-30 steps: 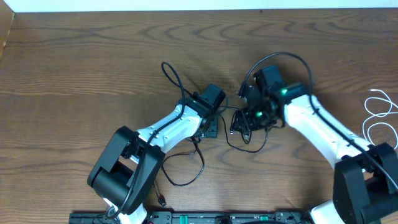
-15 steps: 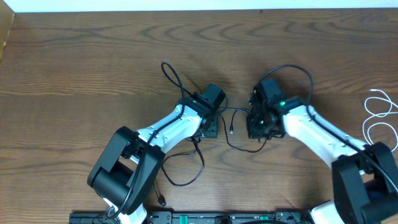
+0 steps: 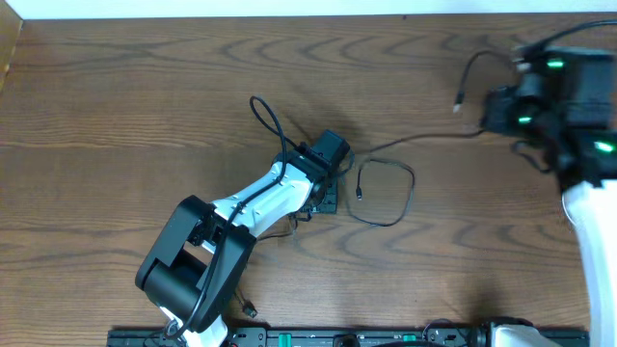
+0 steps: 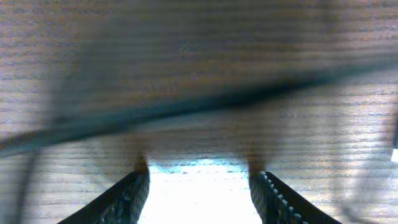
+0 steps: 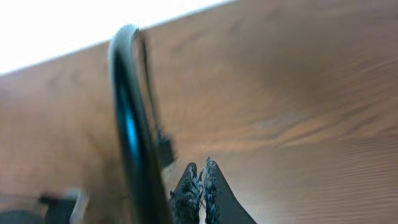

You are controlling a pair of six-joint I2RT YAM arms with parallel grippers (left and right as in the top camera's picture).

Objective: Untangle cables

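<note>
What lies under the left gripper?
Beneath the left gripper: wood table and a blurred black cable crossing beyond the open fingers. From overhead, the gripper hides where that cable passes under it.

A thin black cable [image 3: 412,183] loops across the brown, dark-grained wooden table [image 3: 145,96] at centre frame. The left arm [image 3: 270,193] is white with black joints; green lights [image 3: 554,66] glow on the black-and-white right arm [image 3: 588,202], upper right. A white band [image 3: 289,8] edges the top.

It looked like a robotics lab bench: a bare wood-grain table [image 3: 125,87] carried two white-and-black robot arms, a left arm [image 3: 260,198] and a right arm [image 3: 588,183], beside a black equipment rail [image 3: 318,337] with green-lit electronics along the near edge, and a plain pale wall [image 3: 289,8] stood behind.
</note>
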